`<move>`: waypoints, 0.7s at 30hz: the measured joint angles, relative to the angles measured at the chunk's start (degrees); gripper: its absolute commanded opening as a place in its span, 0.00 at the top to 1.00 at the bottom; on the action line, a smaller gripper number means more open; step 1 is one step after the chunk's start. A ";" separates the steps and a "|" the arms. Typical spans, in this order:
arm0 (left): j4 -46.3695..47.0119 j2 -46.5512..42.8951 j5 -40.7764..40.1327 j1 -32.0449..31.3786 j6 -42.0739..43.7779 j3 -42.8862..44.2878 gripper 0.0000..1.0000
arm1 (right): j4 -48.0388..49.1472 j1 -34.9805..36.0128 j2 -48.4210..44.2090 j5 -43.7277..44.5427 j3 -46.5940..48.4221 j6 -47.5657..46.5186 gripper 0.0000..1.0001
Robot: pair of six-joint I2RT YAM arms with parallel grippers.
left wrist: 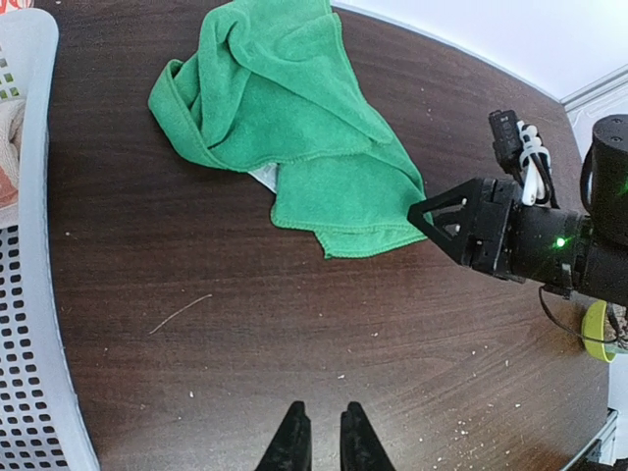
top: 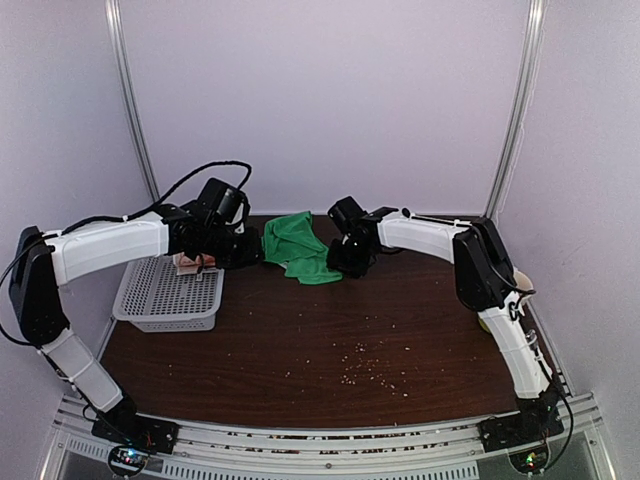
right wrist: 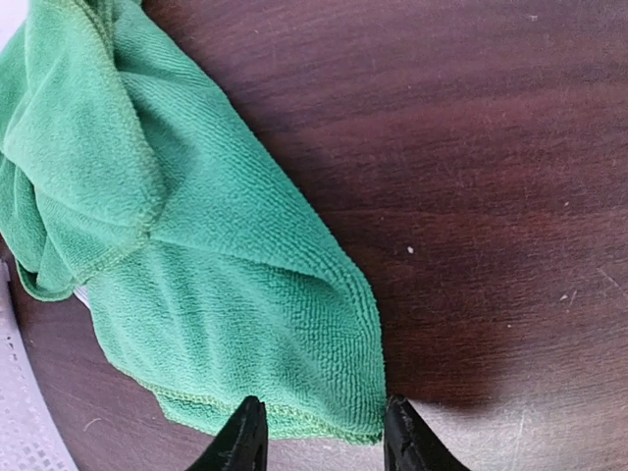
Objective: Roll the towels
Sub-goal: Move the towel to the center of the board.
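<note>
Green towel (top: pixel 298 250) is lying crumpled and loosely folded at the back middle of the desk (top: pixel 330 330), well apart from the near edge. Right hand (right wrist: pixel 319 417) is sitting low at the towel's right corner. Its fingers (right wrist: pixel 245 442) are standing apart, released, straddling the hemmed corner. The cloth between them is lying flat, not bunched, with the hem touching the inner side of one finger. Nothing is being lifted.

Left hand (left wrist: pixel 322 437) is hanging over bare desk just beside the white basket (top: pixel 165 300), on the towel's left. Its fingers are almost clenched, with only a thin slit showing, and are grasping nothing. The left wrist view is showing the right hand's black tip touching the towel's corner.

Pinkish-beige towel (top: pixel 188 262) is sitting inside the basket at its back end. It is mostly hidden under the left arm, so only a scrap is showing and the print is too small to read.

Pale crumbs (top: pixel 370 365) are lying scattered on the front half of the desk.
</note>
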 measured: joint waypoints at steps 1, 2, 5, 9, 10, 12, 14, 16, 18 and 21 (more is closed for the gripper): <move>0.02 -0.15 0.13 0.00 0.00 0.00 0.87 | 0.04 -0.17 0.22 -0.74 0.09 0.79 0.67; 0.02 -0.33 0.20 0.00 0.00 0.00 0.87 | 0.04 -0.39 0.46 -1.44 0.24 1.73 0.72; 0.20 -0.46 0.31 0.00 0.00 0.00 0.87 | 0.35 -1.05 1.31 -3.72 0.76 4.20 0.94; 0.28 -0.46 0.35 0.00 0.00 0.00 0.87 | 0.63 -1.75 1.88 -6.05 0.87 5.51 1.00; 0.33 -0.46 0.35 0.00 0.00 0.00 0.87 | 0.66 -1.81 1.81 -6.38 0.87 5.38 1.00; 0.35 -0.68 0.33 0.00 0.00 0.00 0.87 | 1.49 -1.81 0.68 -6.40 -0.79 4.50 1.00; 0.35 -1.40 0.31 0.00 0.02 -0.02 0.87 | 2.84 -1.66 -3.91 -6.14 -7.21 2.78 1.00; 0.37 -2.67 0.24 0.00 0.02 -0.02 0.87 | 3.87 -1.31 -11.19 -5.84 -15.85 0.79 1.00; 0.42 -4.09 0.02 -0.13 0.04 -0.04 0.87 | 4.63 -0.76 -22.14 -5.77 -26.05 -1.68 1.00; 0.85 -6.19 -0.79 -0.81 0.07 -0.28 0.87 | 6.47 0.35 -39.54 -5.95 -38.47 -5.05 1.00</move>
